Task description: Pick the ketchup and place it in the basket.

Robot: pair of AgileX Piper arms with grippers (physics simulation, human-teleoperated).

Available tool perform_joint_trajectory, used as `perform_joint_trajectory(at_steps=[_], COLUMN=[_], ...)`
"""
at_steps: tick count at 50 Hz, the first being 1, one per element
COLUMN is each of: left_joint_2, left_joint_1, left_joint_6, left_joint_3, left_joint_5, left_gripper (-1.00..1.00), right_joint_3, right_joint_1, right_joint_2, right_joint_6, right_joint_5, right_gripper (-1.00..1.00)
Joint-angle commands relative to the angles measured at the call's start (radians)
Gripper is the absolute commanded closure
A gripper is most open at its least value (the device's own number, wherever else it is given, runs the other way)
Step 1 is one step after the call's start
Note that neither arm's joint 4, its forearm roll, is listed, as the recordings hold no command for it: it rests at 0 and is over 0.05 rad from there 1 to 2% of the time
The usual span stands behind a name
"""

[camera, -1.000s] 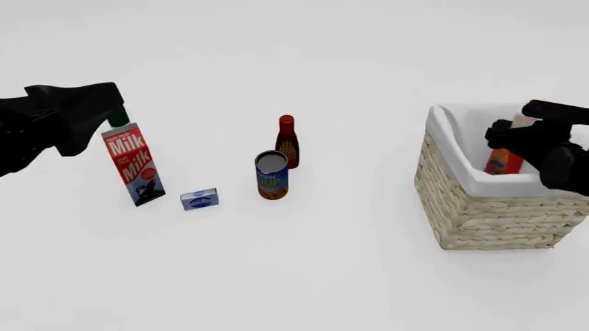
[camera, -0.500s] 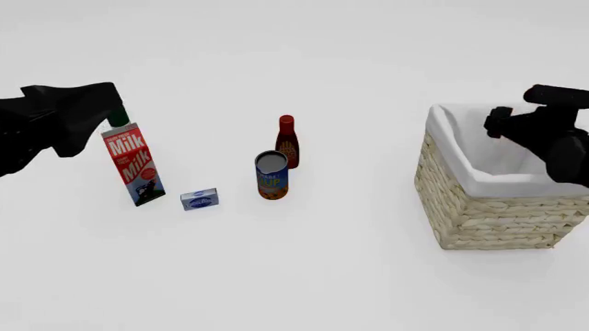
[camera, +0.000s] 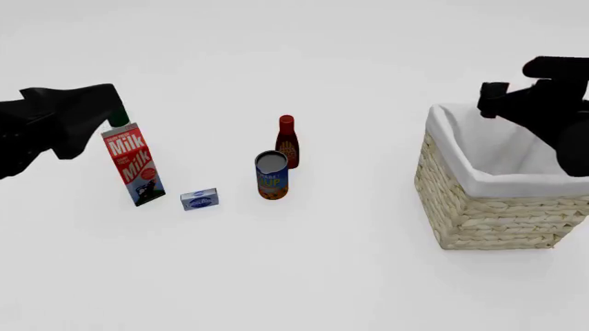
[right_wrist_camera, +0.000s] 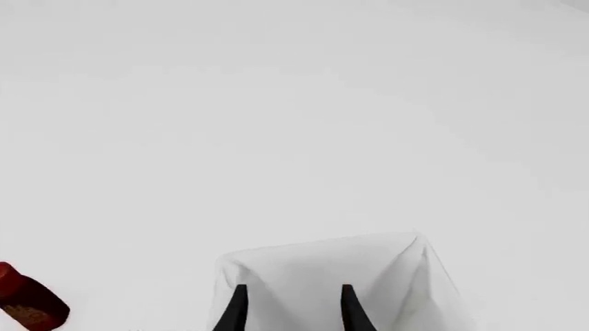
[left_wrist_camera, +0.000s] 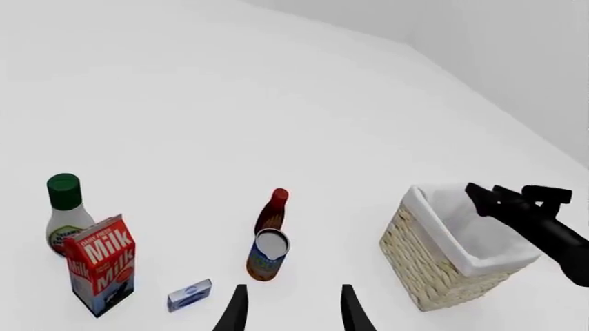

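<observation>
Ketchup does not show in any view; most of the basket's inside can be seen and only white cloth shows there, but the floor behind its near wall is hidden.

The right gripper (right_wrist_camera: 292, 312) has two thin black fingers (right_wrist_camera: 237, 309) held apart with nothing between them; it hangs just above the basket (camera: 487, 221), over the far side. The basket is big and square; its walls are woven straw, bumpy and pale yellow; a soft white cloth lines it and folds over the rim.

The left gripper (left_wrist_camera: 292, 314) is also spread wide and holds nothing; it hangs well away from the basket, on the left in the front view.

All the other things stand on the flat white table (camera: 322, 276), to the left of the basket in the front view. Nearest the basket is a small dark red bottle (camera: 287, 141) with a red cap, tall and thin; just in front of it is a round can (camera: 272, 175) with a shiny grey top. Further from the basket is a tiny blue and white box (camera: 198, 199) lying flat; then a red milk carton (camera: 134, 164) with white letters. Furthest from the basket is a pale bottle (left_wrist_camera: 65, 210) with a round green cap, just behind the carton.
</observation>
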Motion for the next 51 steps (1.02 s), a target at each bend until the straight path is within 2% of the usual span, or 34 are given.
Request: perform_joint_trajectory(at_steps=[1,4,7,8,9,10,12,14,17,22,24,25,27,29,31,32,33,34,35,39,41,42,43,51], left_joint_2=[-0.003,-0.004,-0.004,-0.002,-0.002,-0.003,-0.003,-0.004,-0.009,-0.014,-0.036,-0.056,-0.040,-0.015,-0.022,-0.018,-0.011,-0.015,-0.014,-0.011,-0.013,-0.011,-0.011,-0.029], left_joint_1=[-0.003,-0.004,-0.004,-0.004,-0.004,-0.002,-0.004,-0.003,-0.003,-0.005,0.006,0.016,0.012,0.021,0.004,0.015,0.013,0.003,0.006,0.004,0.005,0.011,0.011,0.031], left_joint_6=[-0.008,-0.011,-0.011,-0.012,-0.012,-0.012,-0.013,-0.011,-0.011,-0.026,-0.041,-0.040,-0.066,-0.078,-0.085,-0.082,-0.083,-0.087,-0.083,-0.092,-0.094,-0.097,-0.098,-0.101], left_joint_3=[0.011,0.014,0.017,0.021,0.021,0.023,0.023,0.028,0.040,0.056,0.085,0.112,0.165,0.210,0.221,0.236,0.241,0.245,0.248,0.260,0.268,0.280,0.289,0.324], left_joint_5=[-0.009,-0.012,-0.017,-0.022,-0.022,-0.024,-0.025,-0.033,-0.045,-0.059,-0.102,-0.143,-0.197,-0.243,-0.256,-0.278,-0.284,-0.291,-0.297,-0.320,-0.330,-0.344,-0.352,-0.379], left_gripper=[-1.00,-1.00,-1.00,-1.00,-1.00,-1.00,-1.00,-1.00,-1.00,-1.00,-1.00,-1.00,-1.00,-1.00,-1.00,-1.00,-1.00,-1.00,-1.00,-1.00,-1.00,-1.00,-1.00,-1.00], right_joint_3=[0.048,0.088,0.135,0.192,0.194,0.226,0.242,0.282,0.319,0.351,0.390,0.412,0.464,0.498,0.511,0.528,0.535,0.550,0.560,0.590,0.597,0.606,0.611,0.638], right_joint_1=[0.050,0.058,0.074,0.099,0.099,0.104,0.115,0.144,0.188,0.213,0.224,0.230,0.260,0.324,0.325,0.322,0.330,0.336,0.334,0.305,0.316,0.321,0.317,0.322], right_joint_2=[-0.089,-0.121,-0.174,-0.239,-0.239,-0.261,-0.283,-0.316,-0.395,-0.451,-0.503,-0.516,-0.526,-0.508,-0.515,-0.504,-0.506,-0.519,-0.517,-0.532,-0.537,-0.542,-0.555,-0.628], right_joint_6=[-0.027,-0.061,-0.065,-0.126,-0.126,-0.171,-0.154,-0.196,-0.174,-0.175,-0.154,-0.121,-0.140,-0.110,-0.111,-0.129,-0.119,-0.087,-0.097,-0.065,-0.076,-0.118,-0.129,-0.122], right_joint_5=[0.000,-0.029,-0.067,-0.110,-0.111,-0.128,-0.137,-0.151,-0.155,-0.163,-0.195,-0.219,-0.279,-0.311,-0.327,-0.348,-0.355,-0.364,-0.374,-0.390,-0.390,-0.392,-0.389,-0.361], right_gripper=[-1.00,-1.00,-1.00,-1.00,-1.00,-1.00,-1.00,-1.00,-1.00,-1.00,-1.00,-1.00,-1.00,-1.00,-1.00,-1.00,-1.00,-1.00,-1.00,-1.00,-1.00,-1.00,-1.00,-1.00])
